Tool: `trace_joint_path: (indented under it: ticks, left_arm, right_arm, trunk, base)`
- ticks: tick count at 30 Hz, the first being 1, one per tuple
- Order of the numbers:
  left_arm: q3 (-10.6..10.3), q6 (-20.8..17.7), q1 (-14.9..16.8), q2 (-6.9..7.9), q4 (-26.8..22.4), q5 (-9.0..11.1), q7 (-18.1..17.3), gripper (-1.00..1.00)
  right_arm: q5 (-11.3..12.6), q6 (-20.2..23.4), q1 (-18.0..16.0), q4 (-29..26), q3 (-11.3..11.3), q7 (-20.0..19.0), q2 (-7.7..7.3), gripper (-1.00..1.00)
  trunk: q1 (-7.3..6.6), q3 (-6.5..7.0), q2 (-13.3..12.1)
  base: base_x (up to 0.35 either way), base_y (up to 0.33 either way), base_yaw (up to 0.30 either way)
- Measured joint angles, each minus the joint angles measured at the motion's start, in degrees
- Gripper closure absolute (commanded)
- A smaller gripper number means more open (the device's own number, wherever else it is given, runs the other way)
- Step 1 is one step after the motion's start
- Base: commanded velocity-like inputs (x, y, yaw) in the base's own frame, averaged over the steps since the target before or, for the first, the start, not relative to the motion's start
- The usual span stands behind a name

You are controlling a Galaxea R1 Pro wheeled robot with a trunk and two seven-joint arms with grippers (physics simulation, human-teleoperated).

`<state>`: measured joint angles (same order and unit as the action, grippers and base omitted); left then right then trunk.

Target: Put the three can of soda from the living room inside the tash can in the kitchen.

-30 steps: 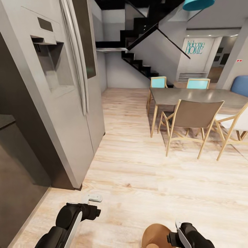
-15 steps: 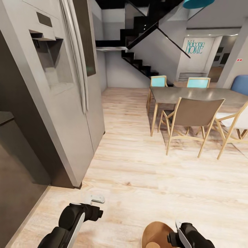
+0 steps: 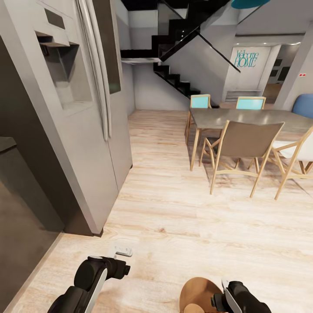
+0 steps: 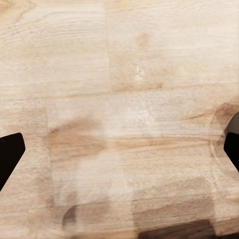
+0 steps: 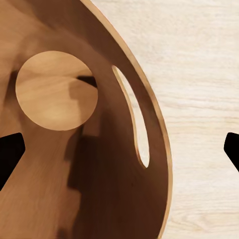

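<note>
Head view: fridge (image 3: 82, 113) standing tall at the kitchen edge, wood floor (image 3: 182, 226) running past it toward the dining table (image 3: 248, 119) and stairs (image 3: 178, 80). Beyond the table, wall lettering (image 3: 246, 59) reading "Welcome HOME". Near the fridge foot, left gripper (image 3: 121, 251) low over the floor. Well to the side of the fridge, at the frame's lower edge, bin (image 3: 201, 296) standing on the floor under the open right gripper (image 3: 222, 292). No cans to be seen.

Left wrist view: bare planks, two dark fingertips (image 4: 10, 154) set wide apart, nothing between them.

Right wrist view: bin's brown inside with round bottom and handle slot (image 5: 133, 115), fingertips (image 5: 10, 152) wide apart; open over the bin's rim, no clear pinch visible.

Best handled by gripping the bin, then driving slowly toward the living room, keeping the bin upright and level, clear of fridge corner and chair legs.
</note>
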<state>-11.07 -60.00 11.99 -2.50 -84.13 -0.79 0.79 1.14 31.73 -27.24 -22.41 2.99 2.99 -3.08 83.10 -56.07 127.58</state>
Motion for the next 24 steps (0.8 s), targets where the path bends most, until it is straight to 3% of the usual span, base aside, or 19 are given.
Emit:
trace_joint_path:
  ticks: [13,21,22,24]
  left_arm:
    - [0.0,0.0,0.0,0.04,0.0,0.0,0.0,-1.0]
    - [0.0,0.0,0.0,0.04,0.0,0.0,0.0,-1.0]
    - [0.0,0.0,0.0,0.04,0.0,0.1,0.0,-1.0]
    - [0.0,0.0,0.0,0.04,0.0,0.1,0.0,-1.0]
  right_arm:
    - [0.0,0.0,0.0,0.0,0.0,0.0,0.0,-1.0]
    - [0.0,0.0,0.0,0.0,0.0,0.0,0.01,-1.0]
    - [0.0,0.0,0.0,0.0,0.0,0.0,0.0,1.0]
    - [0.0,0.0,0.0,0.0,0.0,0.0,0.0,1.0]
  trunk:
    - [1.54,-1.26,2.8]
    - [1.54,-1.26,2.8]
    - [1.54,-1.26,2.8]
    - [1.54,-1.26,2.8]
  base:
    - [0.0,0.0,0.0]
    - [0.0,0.0,0.0]
    - [0.0,0.0,0.0]
    - [0.0,0.0,0.0]
